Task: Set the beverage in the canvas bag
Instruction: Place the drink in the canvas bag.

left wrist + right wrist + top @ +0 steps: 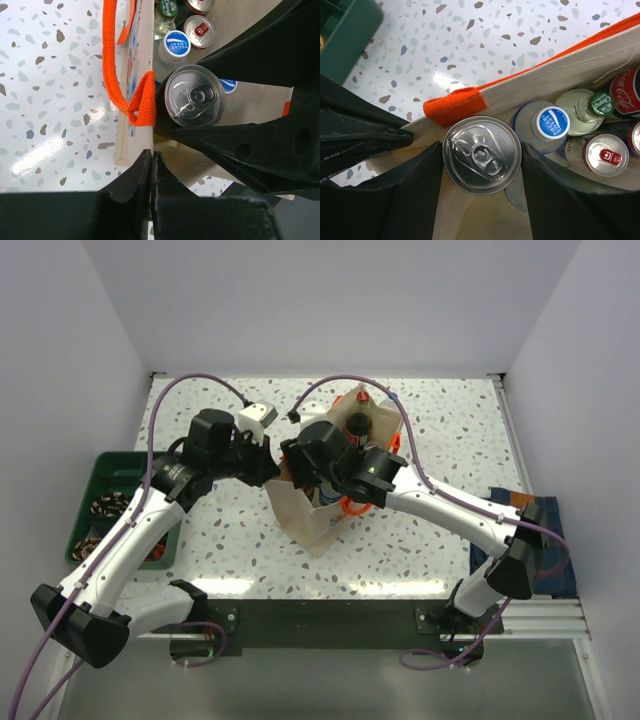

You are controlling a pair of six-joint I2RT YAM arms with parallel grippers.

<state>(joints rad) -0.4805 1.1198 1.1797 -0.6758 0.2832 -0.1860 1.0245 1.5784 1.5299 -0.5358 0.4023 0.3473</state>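
Observation:
The beverage, a silver-topped can, stands upright between the fingers of my right gripper, which is shut on its sides. It hangs inside the open mouth of the beige canvas bag, close to the wall with the orange tab. The left wrist view shows the same can just inside that wall. My left gripper is shut, its tips pinching the bag's rim beside the orange strap. From above, both grippers meet over the bag and hide the can.
Inside the bag stand a blue-capped Pocari Sweat bottle, a green-capped bottle, a red can and a cola bottle. A green compartment tray sits at the table's left edge. A blue object lies at the right edge.

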